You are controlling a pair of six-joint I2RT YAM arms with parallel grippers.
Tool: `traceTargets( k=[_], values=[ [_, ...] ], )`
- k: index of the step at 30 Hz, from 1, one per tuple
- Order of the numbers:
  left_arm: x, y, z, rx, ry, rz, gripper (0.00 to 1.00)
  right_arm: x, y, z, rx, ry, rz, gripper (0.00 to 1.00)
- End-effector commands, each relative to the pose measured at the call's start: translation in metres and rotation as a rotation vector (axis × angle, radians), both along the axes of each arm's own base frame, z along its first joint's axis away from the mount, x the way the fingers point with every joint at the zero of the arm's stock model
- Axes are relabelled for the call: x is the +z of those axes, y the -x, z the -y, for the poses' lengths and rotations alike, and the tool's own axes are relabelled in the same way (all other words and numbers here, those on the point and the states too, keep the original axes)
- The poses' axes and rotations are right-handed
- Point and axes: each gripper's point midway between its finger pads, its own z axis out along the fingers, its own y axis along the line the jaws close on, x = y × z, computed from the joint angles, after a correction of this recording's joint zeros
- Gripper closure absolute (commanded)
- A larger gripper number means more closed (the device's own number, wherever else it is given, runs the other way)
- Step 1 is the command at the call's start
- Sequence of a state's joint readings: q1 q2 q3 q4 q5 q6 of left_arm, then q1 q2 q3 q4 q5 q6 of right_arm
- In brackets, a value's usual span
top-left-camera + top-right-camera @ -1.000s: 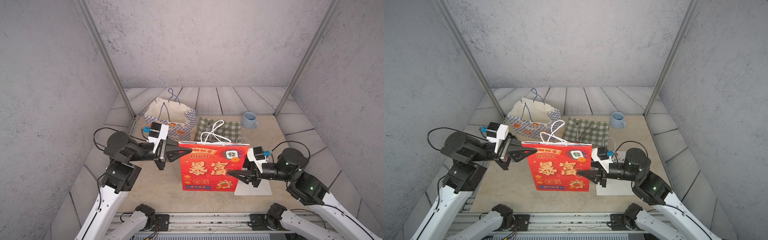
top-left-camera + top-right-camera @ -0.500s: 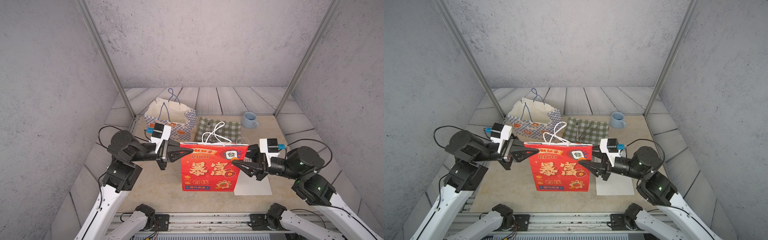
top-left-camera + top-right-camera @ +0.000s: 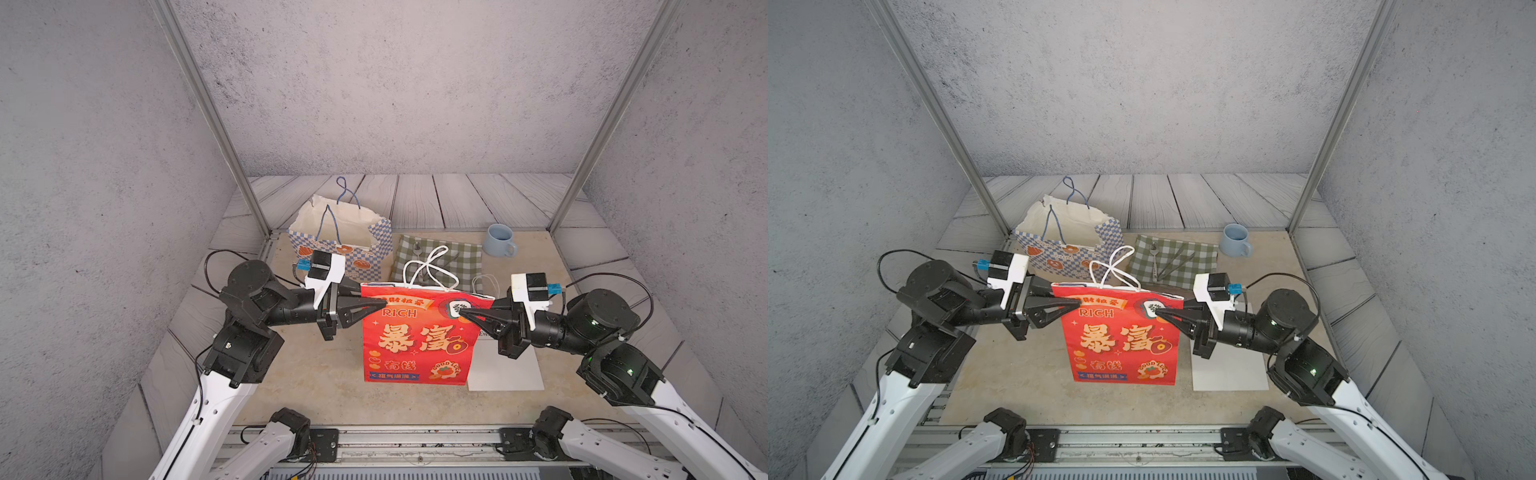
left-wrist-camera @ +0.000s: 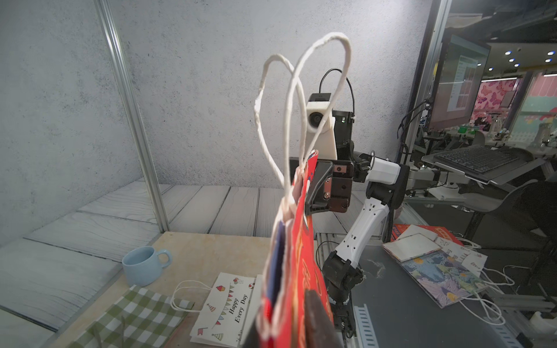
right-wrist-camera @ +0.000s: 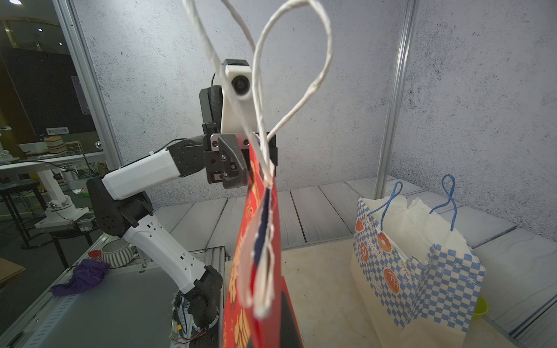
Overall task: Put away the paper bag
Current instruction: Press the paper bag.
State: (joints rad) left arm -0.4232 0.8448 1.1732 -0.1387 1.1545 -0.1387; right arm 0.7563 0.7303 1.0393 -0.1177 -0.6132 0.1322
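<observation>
The red paper bag (image 3: 415, 340) (image 3: 1121, 340) with white rope handles stands upright, pressed flat, in the middle of the table in both top views. My left gripper (image 3: 380, 301) (image 3: 1075, 301) straddles its top left corner, one finger in front of the red face and one behind. Its jaws stand slightly apart, and in the left wrist view the bag's layers (image 4: 289, 271) hang loose between them. My right gripper (image 3: 463, 309) (image 3: 1160, 309) is shut on the top right corner. In the right wrist view the bag's rim (image 5: 256, 265) runs away from it.
A blue checked paper bag (image 3: 340, 241) stands open behind the left gripper. A green checked cloth (image 3: 453, 255) with cutlery and a blue mug (image 3: 498, 240) lie at the back. A flat white bag (image 3: 503, 365) lies right of the red one. Metal posts (image 3: 216, 124) frame the back corners.
My right gripper rose from the bag's lower right side to its top right corner and closed on it. My left gripper's jaws have loosened at the top left corner.
</observation>
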Motion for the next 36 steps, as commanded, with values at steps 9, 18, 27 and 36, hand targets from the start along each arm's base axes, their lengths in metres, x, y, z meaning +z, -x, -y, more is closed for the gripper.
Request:
traceTargets(
  k=[9, 18, 27, 36],
  values=[
    [-0.048, -0.001, 0.005, -0.056, -0.017, -0.181, 0.27, 0.023, 0.014, 0.008, 0.028, -0.054, 0.056, 1.0],
    [-0.041, 0.009, 0.006, -0.143, -0.024, -0.183, 0.36, 0.024, 0.03, 0.005, 0.118, -0.01, 0.075, 1.0],
    [-0.036, 0.015, 0.006, -0.181, -0.026, -0.152, 1.0, 0.029, 0.025, 0.008, 0.073, -0.012, 0.119, 1.0],
    [-0.05, 0.012, 0.007, -0.167, -0.051, -0.204, 0.6, 0.03, 0.026, 0.008, 0.076, -0.003, 0.133, 1.0]
  ],
)
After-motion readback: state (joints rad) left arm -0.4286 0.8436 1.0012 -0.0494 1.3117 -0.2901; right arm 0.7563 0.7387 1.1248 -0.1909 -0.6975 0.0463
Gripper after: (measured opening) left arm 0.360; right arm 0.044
